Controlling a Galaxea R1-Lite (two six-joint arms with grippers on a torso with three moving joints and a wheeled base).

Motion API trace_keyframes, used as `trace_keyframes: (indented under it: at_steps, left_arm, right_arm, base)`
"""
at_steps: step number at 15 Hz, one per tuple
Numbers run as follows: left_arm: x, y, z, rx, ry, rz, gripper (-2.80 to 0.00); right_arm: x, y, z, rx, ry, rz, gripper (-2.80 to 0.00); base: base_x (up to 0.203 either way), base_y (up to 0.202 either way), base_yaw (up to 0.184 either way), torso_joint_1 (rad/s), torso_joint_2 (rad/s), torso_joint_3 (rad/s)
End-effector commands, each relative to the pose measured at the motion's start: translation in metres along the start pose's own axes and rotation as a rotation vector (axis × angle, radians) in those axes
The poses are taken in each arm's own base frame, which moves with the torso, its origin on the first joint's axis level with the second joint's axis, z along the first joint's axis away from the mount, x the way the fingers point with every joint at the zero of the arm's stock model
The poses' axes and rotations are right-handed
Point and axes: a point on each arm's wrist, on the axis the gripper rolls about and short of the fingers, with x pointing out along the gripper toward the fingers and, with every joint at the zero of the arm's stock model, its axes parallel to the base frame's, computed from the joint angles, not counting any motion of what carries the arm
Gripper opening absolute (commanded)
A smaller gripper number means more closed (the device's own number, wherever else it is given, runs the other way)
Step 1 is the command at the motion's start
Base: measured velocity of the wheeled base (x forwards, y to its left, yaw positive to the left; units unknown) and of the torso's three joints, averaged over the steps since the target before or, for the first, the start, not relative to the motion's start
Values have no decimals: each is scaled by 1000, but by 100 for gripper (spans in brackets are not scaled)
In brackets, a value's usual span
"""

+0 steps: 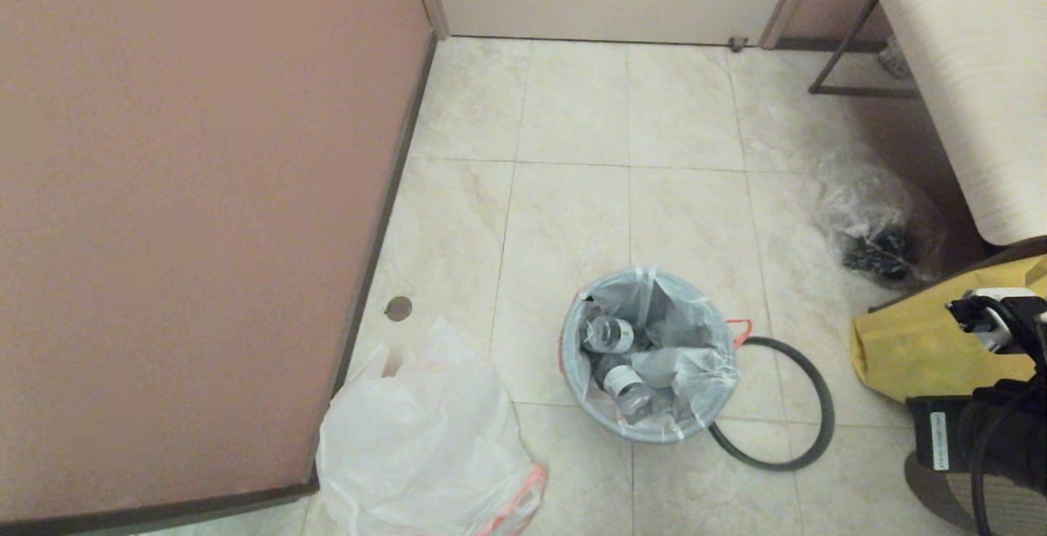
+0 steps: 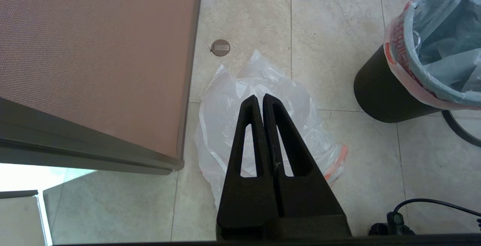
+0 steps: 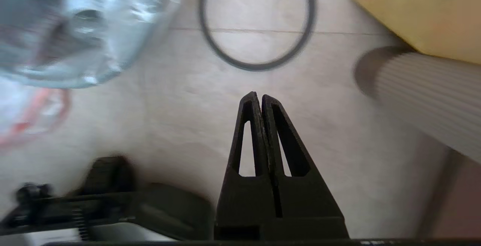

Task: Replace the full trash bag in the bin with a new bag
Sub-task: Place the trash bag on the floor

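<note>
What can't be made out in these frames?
- The bin: head view shows only its mouth; the full trash bag covers the inside. Left wrist view cuts it at the edge.
- The new bag: its lower part runs off the head view; the left tool crosses it in the left wrist view.
- Bottle labels: too small to read.
- Right wrist view: motion blur smears everything beyond the right tool, including the grey hoop.

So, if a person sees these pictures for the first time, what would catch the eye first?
Probably the bin in the middle of the tiled floor, lined with the full trash bag showing clear bottles. Next, the new bag lying crumpled by the brown partition, under the shut left hand. The grey hoop lies on the floor beside the bin.
</note>
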Motion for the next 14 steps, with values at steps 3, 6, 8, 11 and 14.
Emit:
trace_keyframes:
  at_steps: [3, 6, 8, 11, 14]
  left_arm:
    - [0, 0, 0, 0, 1, 0, -280]
    - [0, 0, 0, 0, 1, 0, -280]
    - [0, 0, 0, 0, 1, 0, -280]
    - [0, 0, 0, 0, 1, 0, -280]
    - [0, 0, 0, 0, 1, 0, -280]
  right_arm:
    - [-5, 1, 3, 27, -23, 19, -280]
    - [-3, 3, 6, 62, -21, 52, -280]
    - [-2, 2, 7, 79, -10, 91, -280]
    - [18, 1, 6, 116, 69, 122, -280]
    - [72, -9, 7, 125, 136, 138, -280]
  base:
    - [0, 0, 0, 0, 0, 0]
    - [0, 0, 0, 0, 0, 0]
    - [0, 0, 0, 0, 0, 0]
    - [0, 0, 0, 0, 0, 0]
    - [0, 0, 0, 0, 0, 0]
